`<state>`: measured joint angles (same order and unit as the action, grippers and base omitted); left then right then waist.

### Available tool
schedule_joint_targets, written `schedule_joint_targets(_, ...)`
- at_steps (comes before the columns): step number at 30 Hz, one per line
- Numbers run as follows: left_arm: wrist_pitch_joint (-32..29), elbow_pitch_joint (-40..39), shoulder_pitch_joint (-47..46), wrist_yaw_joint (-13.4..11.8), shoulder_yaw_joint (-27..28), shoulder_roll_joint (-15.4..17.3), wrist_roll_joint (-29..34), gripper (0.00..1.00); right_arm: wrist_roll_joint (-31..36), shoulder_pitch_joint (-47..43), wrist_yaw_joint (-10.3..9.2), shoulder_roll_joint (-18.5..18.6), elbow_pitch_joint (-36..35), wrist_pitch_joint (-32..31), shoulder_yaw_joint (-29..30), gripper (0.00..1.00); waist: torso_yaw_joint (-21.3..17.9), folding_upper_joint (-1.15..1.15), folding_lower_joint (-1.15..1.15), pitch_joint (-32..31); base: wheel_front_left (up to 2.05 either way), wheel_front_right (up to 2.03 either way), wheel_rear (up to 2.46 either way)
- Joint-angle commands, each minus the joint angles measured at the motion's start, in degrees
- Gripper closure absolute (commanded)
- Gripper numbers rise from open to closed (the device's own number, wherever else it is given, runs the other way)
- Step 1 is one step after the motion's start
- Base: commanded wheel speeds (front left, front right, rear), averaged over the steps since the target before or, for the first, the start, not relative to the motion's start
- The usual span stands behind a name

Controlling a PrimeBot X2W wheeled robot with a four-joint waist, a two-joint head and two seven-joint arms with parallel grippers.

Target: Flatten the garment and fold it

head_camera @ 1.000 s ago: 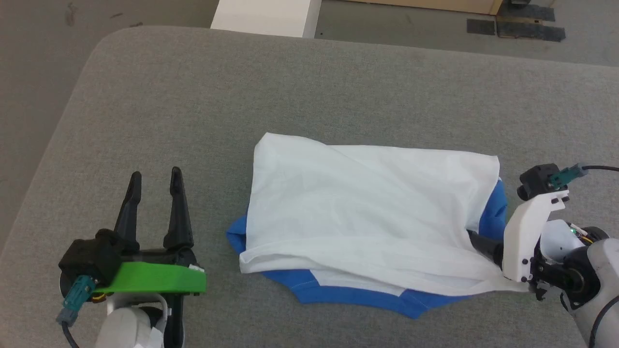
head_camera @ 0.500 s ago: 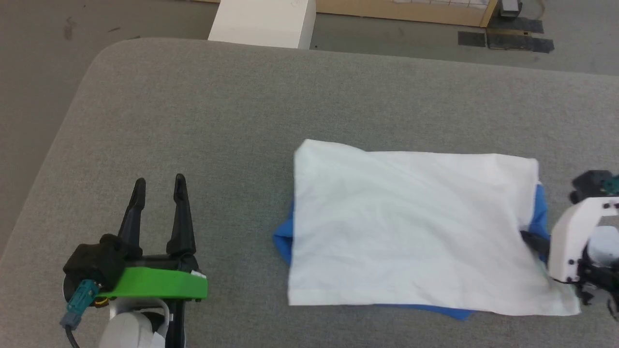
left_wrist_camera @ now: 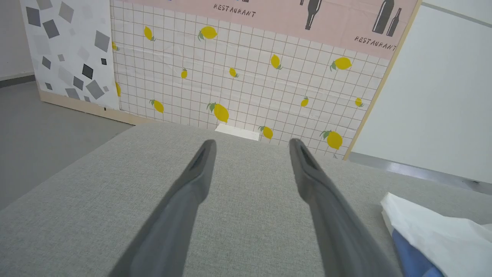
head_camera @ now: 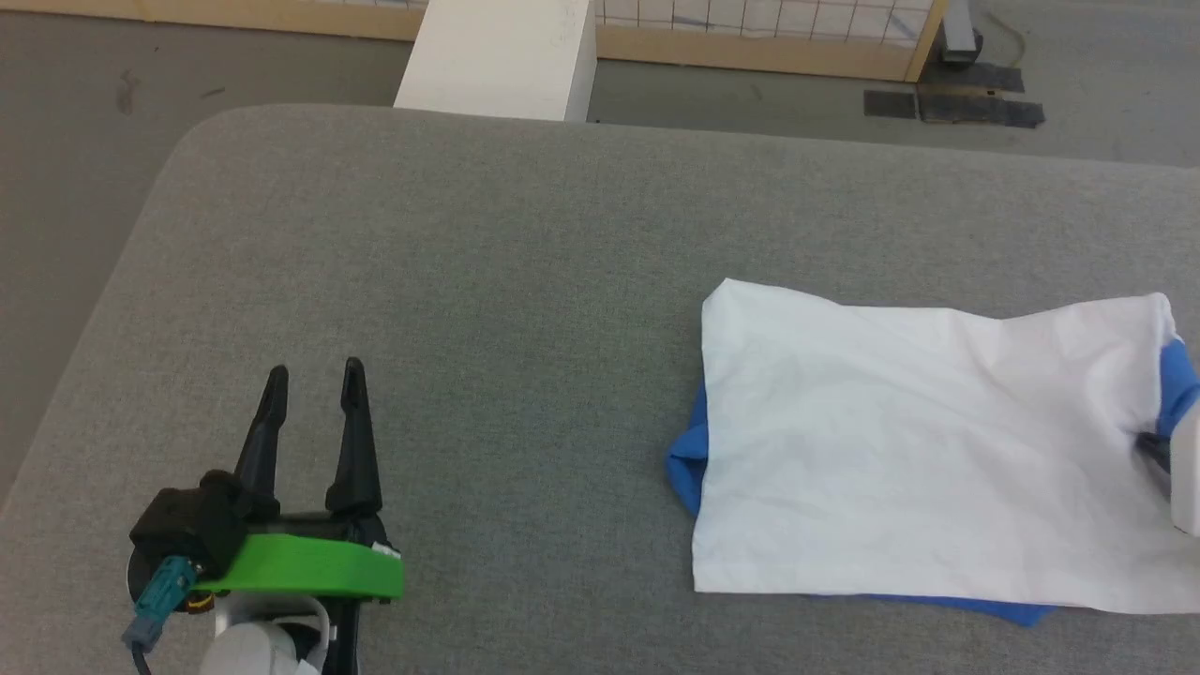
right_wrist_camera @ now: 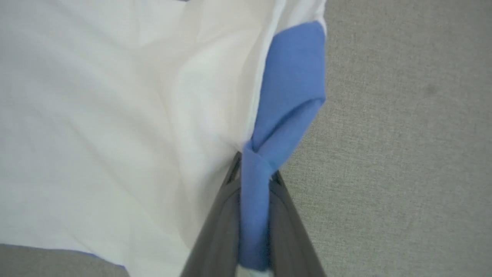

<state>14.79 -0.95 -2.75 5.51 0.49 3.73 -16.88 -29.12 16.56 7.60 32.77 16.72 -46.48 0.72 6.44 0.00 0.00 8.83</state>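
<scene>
The right pincer (right_wrist_camera: pixel 253 179) is pressed together on the garment (right_wrist_camera: pixel 96 115), pinching a bunched strip of its blue cloth (right_wrist_camera: pixel 292 77). In the right wrist view that strip runs down between the two dark fingers (right_wrist_camera: pixel 215 238) and fans out into a wider blue fold just past their tips. The white body of the shirt spreads ahead of this pincer and off to the left in that view, with soft creases drawn toward the pinch, and bare grey table (right_wrist_camera: pixel 403 134) lies to the right of it.

In the head view the shirt lies mostly flat on the table, white side up. Blue shows from under it at the edge nearest the left pincer (head_camera: pixel 312 370), along the near hem, and at the far-right edge where it is gripped.

The left pincer is spread wide with nothing between its fingers, which point away from the robot over the table. The shirt is well apart from it, off to its right. In the left wrist view one white-and-blue corner shows low beside its right finger, not touching. Ahead of it, past the table's far edge, stand a white block (head_camera: pixel 497 56) and a lemon-print wall panel (left_wrist_camera: pixel 238 77)
</scene>
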Motion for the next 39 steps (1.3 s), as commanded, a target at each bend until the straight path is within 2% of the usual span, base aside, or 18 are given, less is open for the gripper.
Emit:
schedule_joint_targets(1, 0.2, 0.1, 1.0, 0.4, 0.1, -0.2, 0.1, 0.00, 0.2, -0.5, -0.11, 0.0, -2.3, -1.1, -0.6, 1.00, -0.5, 0.00, 0.00, -1.1, 0.00, 0.00, 0.00)
schedule_joint_targets(8, 0.2, 0.3, 1.9, 0.5, 0.0, -0.4, -0.1, 0.00, -2.2, -0.2, -0.11, -1.5, -14.9, -8.2, -5.0, 1.00, -1.1, 0.00, 0.00, -2.4, 0.00, 0.00, 0.00)
schedule_joint_targets(14, 0.2, 0.3, 1.8, 0.6, -0.3, -0.5, -0.4, 0.00, -2.7, 2.5, -0.11, -4.7, -17.7, -9.8, -10.6, 1.00, -0.5, 0.00, 0.00, -2.0, 0.00, 0.00, 0.00)
schedule_joint_targets(19, 0.2, 0.3, 1.7, 0.7, -0.5, -0.5, -0.6, 0.00, -3.1, 5.4, -0.11, -9.0, -14.8, -8.3, -14.8, 1.00, 0.7, 0.00, 0.00, -1.2, 0.00, 0.00, 0.00)
schedule_joint_targets(27, 0.2, 0.6, 0.9, 0.9, -1.3, -0.6, -0.6, 0.00, -3.1, 10.4, -0.11, -15.1, -6.1, -3.5, -19.4, 1.00, 2.9, 0.00, 0.00, 0.8, 0.00, 0.00, 0.00)
schedule_joint_targets(39, 0.2, 1.3, -0.3, 1.0, -2.4, -0.8, -1.0, 0.00, -1.9, 13.5, -0.11, -19.2, 7.2, 2.0, -21.6, 1.00, 5.5, 0.00, 0.00, 2.9, 0.00, 0.00, 0.00)
